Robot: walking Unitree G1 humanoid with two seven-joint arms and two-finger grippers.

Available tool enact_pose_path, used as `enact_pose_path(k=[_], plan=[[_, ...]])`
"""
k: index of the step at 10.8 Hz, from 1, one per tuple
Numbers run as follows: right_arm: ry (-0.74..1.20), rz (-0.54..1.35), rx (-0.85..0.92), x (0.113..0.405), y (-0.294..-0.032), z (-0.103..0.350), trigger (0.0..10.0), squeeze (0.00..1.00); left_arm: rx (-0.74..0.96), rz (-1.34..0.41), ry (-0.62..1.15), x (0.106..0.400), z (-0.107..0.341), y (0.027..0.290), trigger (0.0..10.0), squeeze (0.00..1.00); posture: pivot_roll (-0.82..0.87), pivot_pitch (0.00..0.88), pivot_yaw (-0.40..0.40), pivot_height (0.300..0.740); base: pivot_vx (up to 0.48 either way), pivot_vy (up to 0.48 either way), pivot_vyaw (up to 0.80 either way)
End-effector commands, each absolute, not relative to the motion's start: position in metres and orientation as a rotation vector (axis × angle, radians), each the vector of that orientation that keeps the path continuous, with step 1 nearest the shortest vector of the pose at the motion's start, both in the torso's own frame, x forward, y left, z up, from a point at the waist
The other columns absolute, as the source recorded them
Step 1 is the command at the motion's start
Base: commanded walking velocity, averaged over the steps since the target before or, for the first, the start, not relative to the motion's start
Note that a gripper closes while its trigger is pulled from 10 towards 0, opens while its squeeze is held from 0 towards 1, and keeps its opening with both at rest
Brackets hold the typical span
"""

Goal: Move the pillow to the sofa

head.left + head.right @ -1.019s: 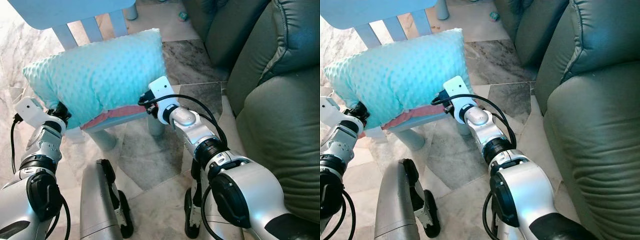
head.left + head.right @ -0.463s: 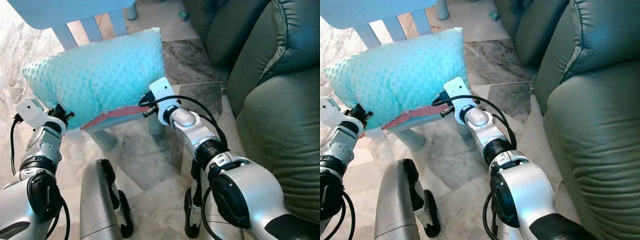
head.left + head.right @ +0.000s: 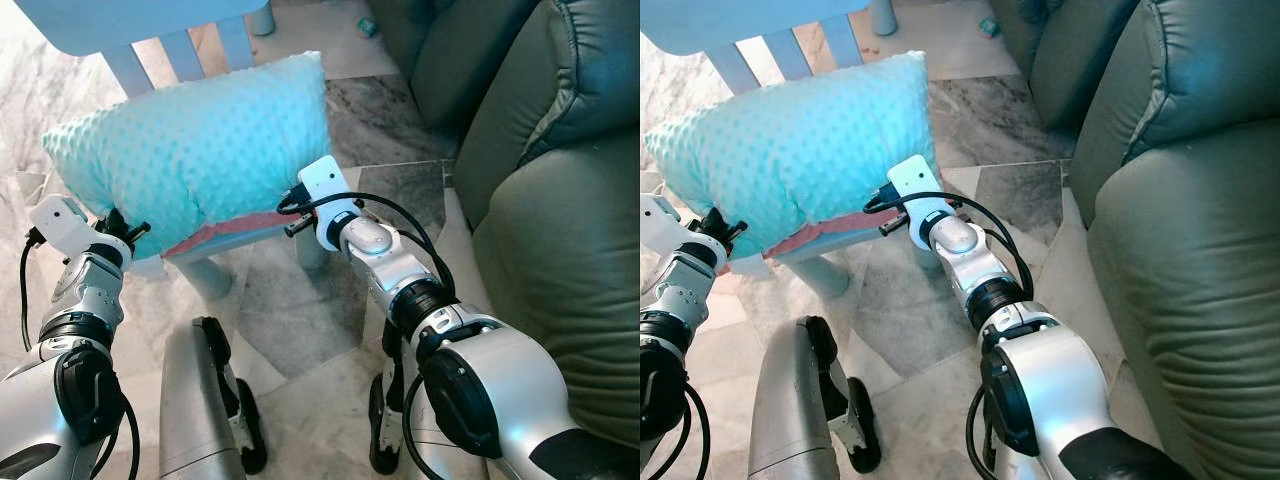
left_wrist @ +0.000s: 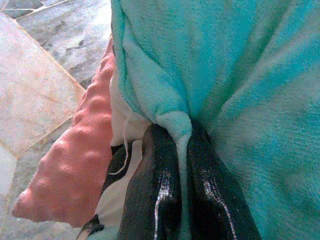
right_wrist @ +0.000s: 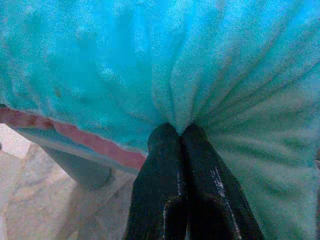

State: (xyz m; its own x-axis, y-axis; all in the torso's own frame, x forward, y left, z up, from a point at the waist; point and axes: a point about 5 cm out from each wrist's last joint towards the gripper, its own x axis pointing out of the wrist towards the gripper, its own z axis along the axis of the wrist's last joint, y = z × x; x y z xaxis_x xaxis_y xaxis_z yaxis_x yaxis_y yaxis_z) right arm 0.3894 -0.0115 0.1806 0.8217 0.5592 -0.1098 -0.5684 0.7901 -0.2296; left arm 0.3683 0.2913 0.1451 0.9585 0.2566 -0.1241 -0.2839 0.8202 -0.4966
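This is a living room in a home. A plump dark green leather sofa (image 3: 560, 200) fills the 3 o'clock side, a pale blue slatted wooden chair (image 3: 190, 40) stands at 11 o'clock, and polished grey-and-cream marble floor tiles (image 3: 300, 310) run beneath both.

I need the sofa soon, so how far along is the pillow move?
Done: both hands grip the turquoise pillow, left hand and right hand each pinching fabric. In hand: it's at the blue chair. Left: carrying it to the green sofa.
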Motion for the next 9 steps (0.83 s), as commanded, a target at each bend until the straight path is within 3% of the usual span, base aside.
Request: enact_pose_path(k=[1,4,9], plan=[[0.063,0.631,-0.254,0.385,-0.006,0.171,0.0,0.0,-0.503,0.282,0.099,0.363,0.132,0.29,0.0,0.0,-0.08,0.462,0.022,0.501,0.0,0.0,0.0],[0.046,0.622,-0.254,0.387,-0.009,0.175,0.0,0.0,-0.48,0.281,0.092,0.364,0.134,0.29,0.0,0.0,-0.09,0.459,0.022,0.501,0.0,0.0,0.0],[-0.175,0.595,-0.102,0.403,-0.043,0.224,0.0,0.0,-0.261,0.243,-0.253,0.372,0.197,0.292,0.0,0.0,-0.11,0.351,0.033,0.501,0.0,0.0,0.0]])
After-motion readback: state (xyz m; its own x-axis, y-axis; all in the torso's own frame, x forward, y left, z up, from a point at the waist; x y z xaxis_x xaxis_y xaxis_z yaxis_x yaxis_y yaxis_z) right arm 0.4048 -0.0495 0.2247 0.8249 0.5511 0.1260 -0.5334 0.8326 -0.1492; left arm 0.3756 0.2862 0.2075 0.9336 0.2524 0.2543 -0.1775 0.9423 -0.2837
